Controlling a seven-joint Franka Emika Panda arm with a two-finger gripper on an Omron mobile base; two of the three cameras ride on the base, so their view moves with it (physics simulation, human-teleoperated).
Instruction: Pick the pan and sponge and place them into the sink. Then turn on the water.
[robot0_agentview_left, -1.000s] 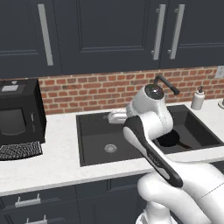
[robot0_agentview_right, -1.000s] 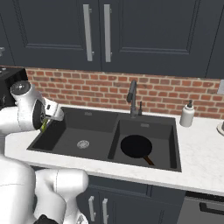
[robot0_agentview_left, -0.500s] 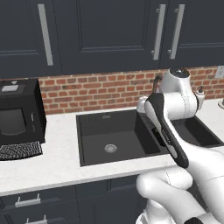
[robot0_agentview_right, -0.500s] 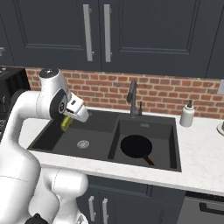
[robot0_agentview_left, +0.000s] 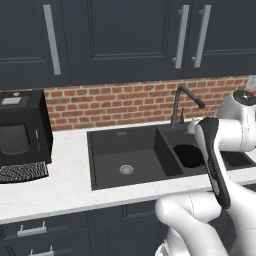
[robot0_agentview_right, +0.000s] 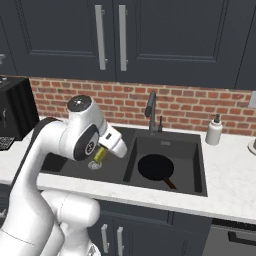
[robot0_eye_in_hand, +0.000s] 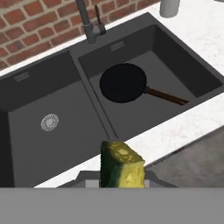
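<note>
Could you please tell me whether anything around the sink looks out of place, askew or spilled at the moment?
Nothing stands out. The pan lies flat in the smaller basin of the sink, handle toward the front corner. The sponge is held in the gripper above the sink's front edge. The faucet runs no water, and no spill shows.

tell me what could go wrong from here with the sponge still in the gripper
1. The sponge hangs near the front rim of the sink; released now, it might land on the counter.
2. The pan fills part of the right basin, so the sponge may land on it.
</note>
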